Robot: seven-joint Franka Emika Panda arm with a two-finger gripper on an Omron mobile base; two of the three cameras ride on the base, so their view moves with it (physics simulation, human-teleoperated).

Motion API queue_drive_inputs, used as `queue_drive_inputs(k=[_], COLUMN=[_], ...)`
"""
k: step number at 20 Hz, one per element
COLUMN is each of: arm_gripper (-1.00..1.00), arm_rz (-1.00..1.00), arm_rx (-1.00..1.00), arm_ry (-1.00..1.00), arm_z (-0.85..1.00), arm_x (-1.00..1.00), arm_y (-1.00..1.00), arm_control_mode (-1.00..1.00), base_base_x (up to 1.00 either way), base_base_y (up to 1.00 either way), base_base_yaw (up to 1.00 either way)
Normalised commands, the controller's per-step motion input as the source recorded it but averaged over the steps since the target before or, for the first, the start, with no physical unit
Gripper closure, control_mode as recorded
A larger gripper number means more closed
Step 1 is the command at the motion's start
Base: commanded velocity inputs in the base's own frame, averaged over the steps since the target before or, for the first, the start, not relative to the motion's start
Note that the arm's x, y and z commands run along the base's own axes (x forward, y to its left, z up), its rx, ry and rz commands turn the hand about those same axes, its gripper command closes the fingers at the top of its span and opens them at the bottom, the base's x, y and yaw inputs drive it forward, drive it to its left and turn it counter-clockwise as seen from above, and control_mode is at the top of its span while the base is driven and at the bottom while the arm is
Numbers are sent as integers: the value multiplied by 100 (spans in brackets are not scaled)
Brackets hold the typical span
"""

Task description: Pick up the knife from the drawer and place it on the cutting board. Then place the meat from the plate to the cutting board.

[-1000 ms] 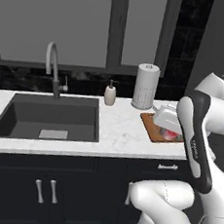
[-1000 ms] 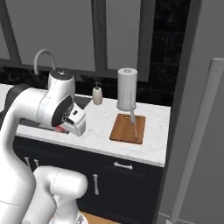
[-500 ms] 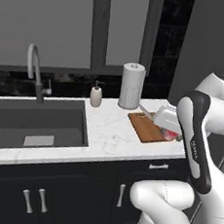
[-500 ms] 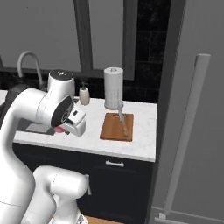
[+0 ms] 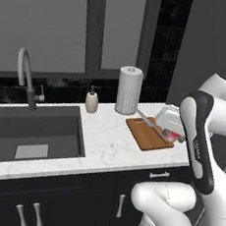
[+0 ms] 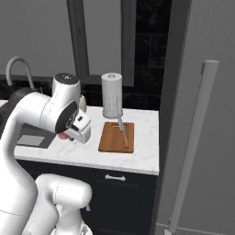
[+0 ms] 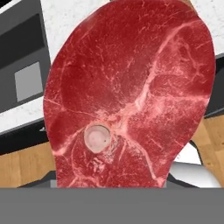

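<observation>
The tabletop [image 6: 137, 153] carried the cutting board [image 6: 116, 137] with the knife [image 6: 122, 131] already lying on it. The end effector [image 5: 174, 136] held the meat [image 7: 131, 96] clamped between its jaws, hanging near the board's edge. As I judged it, a loose grip could let the chunk slip early, or a careless release could drop it onto the blade
</observation>
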Motion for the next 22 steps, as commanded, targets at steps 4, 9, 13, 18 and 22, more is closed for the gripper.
queue_drive_inputs(k=[4,9,13,18,22], arm_gripper=[100,100,100,100,100], arm_rz=[0,2,12,16,29], arm_rx=[0,-8,-16,-7,6], arm_ry=[1,2,2,6,15], arm_z=[0,-10,-45,-87,-70], arm_x=[35,82,100,100,72], arm_y=[-29,-20,-1,-1,-3], arm_control_mode=[-100,-100,-100,-100,-100], base_base_x=[0,0,0,0,0], base_base_y=[0,0,0,0,0], base_base_yaw=[0,0,0,0,0])
